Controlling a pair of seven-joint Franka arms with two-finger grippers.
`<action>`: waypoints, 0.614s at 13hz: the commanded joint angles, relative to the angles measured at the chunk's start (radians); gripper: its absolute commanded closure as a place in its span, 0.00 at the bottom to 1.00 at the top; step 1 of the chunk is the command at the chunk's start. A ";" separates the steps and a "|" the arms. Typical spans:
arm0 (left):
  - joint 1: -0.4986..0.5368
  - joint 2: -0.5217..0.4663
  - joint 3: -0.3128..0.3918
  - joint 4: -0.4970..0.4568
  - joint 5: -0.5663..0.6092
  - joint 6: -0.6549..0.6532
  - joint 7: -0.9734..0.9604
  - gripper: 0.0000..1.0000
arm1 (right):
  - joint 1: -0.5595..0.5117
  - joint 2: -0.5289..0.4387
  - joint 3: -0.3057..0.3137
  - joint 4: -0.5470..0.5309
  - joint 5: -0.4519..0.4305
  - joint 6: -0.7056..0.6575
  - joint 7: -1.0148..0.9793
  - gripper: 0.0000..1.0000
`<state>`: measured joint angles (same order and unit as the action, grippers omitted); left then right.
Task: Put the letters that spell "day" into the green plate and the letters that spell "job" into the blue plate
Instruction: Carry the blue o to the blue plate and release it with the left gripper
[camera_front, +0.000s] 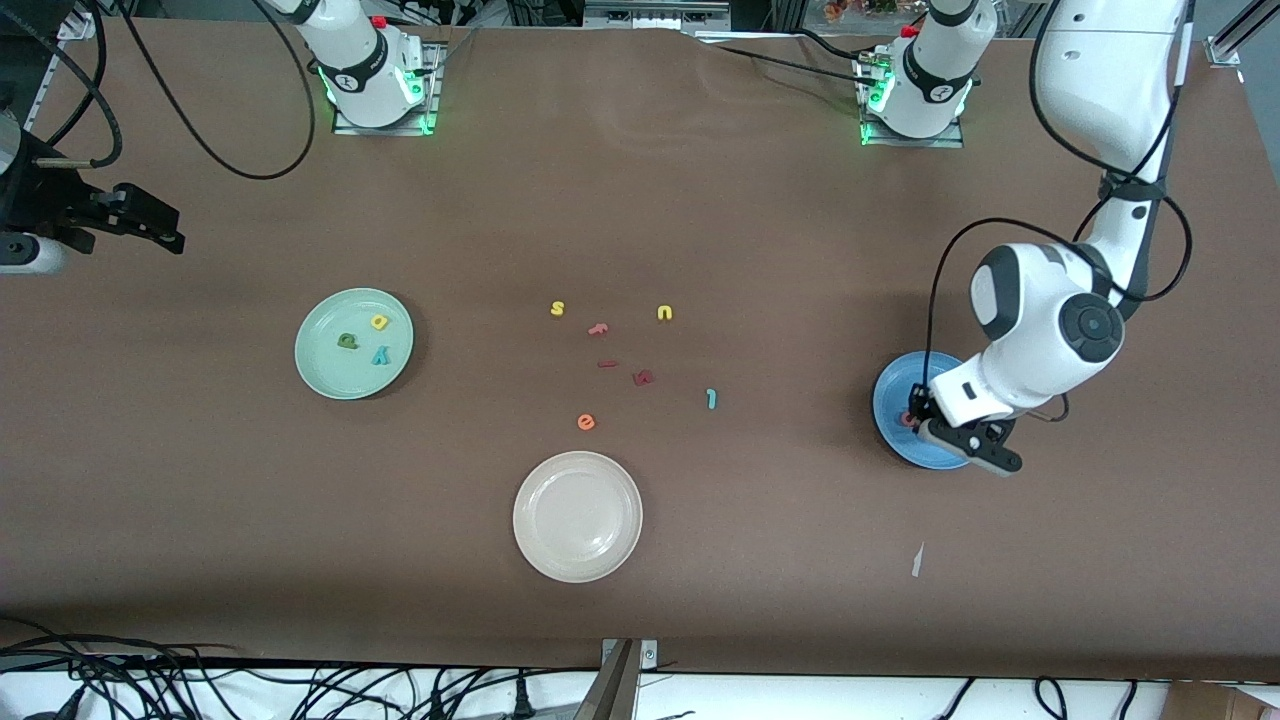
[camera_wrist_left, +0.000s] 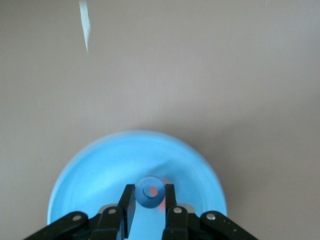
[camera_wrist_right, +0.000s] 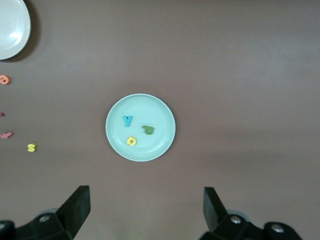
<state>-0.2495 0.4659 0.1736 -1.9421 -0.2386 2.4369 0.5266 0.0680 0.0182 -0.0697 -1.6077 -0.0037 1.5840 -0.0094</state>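
Three letters fill the green plate (one blue ring gripped).

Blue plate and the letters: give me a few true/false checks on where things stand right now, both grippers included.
1. The left gripper is shut on the blue "o" over the blue plate. True.
2. The green plate holds no letters. False: the dark green "d", yellow "a" and teal "y" lie in it.
3. The teal "j" is already in the blue plate. False: it lies on the table, among the loose letters.
4. The right gripper is open and holds nothing. True.
5. The cream-white plate holds the orange "e". False: the "e" lies on the table beside it.
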 joint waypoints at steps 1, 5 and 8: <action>0.027 -0.082 -0.019 -0.135 0.016 0.013 0.033 0.65 | -0.037 -0.023 0.022 -0.038 0.027 0.025 -0.009 0.00; 0.013 -0.076 -0.046 -0.112 0.010 0.025 0.016 0.32 | -0.036 -0.015 0.016 -0.029 0.019 0.027 -0.009 0.00; -0.040 -0.037 -0.069 -0.008 0.013 0.025 0.004 0.37 | -0.033 -0.015 0.021 -0.029 0.019 0.011 -0.007 0.00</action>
<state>-0.2534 0.4123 0.1130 -2.0127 -0.2386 2.4651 0.5444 0.0516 0.0183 -0.0652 -1.6217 0.0051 1.5983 -0.0107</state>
